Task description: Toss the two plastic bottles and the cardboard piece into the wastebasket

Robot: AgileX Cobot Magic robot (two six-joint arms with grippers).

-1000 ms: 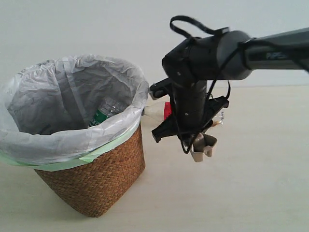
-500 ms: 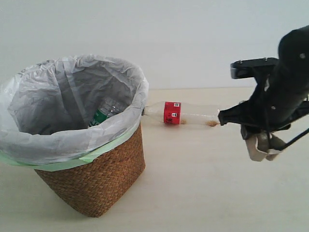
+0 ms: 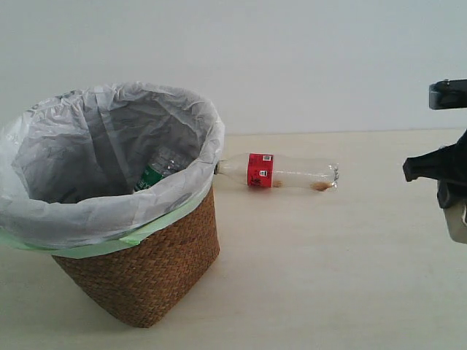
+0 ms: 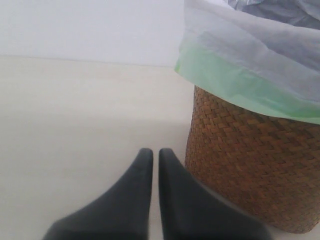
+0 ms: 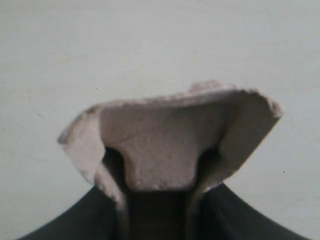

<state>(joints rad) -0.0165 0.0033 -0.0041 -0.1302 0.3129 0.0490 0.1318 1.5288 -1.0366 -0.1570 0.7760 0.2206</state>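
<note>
ok so the right claw is clamped on the cardboard piece. You can see the moulded pulp pinched between the two dark fingers, hanging over bare table. The weird part: a second ago that arm was right up next to the wastebasket, and now it has swung all the way out to the right edge of the room view with the cardboard still in its grip. So the piece got further from the bin, not closer. I'd guess it's lining up a new approach, but that's only my read

The left claw has its fingers pressed together with nothing between them, parked low just beside the wicker wall

With the arm out of the way, the slim bottle with the red label shows fully. It's lying on its side on the table behind the basket, cap end hidden by the bag rim. The wider bottle with the green label is already down inside the liner

Scorecard as I see it: one bottle in, one bottle and the cardboard still to go
</note>
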